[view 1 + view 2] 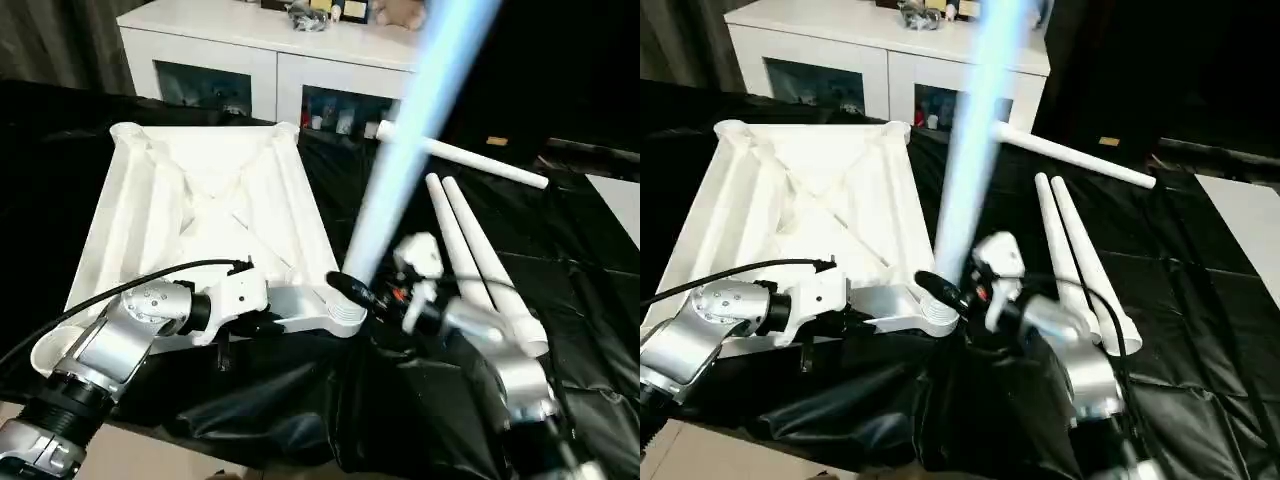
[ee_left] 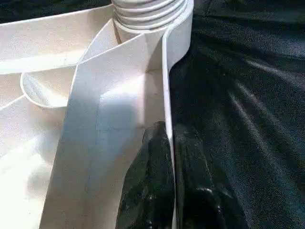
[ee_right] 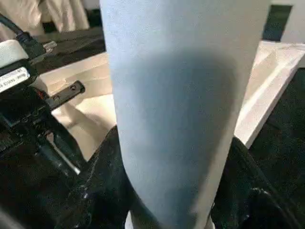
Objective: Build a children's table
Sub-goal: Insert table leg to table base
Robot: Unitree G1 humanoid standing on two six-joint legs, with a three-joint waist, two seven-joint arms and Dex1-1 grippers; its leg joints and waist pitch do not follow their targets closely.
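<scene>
Nearest, the left gripper (image 2: 167, 191) pinched shut on the tabletop (image 1: 210, 200) rim beside the near corner socket (image 1: 335, 310), where the right gripper (image 3: 171, 191) clasped an upright leg (image 1: 400, 170); three legs (image 1: 480, 250) lay on the black sheet (image 1: 580, 300) beyond.

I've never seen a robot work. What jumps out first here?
A long white leg rises toward the camera, gripped by the right gripper above the near corner socket of the upturned tabletop. The left gripper pinches the tabletop's rim. Three more legs lie on black sheeting.
</scene>
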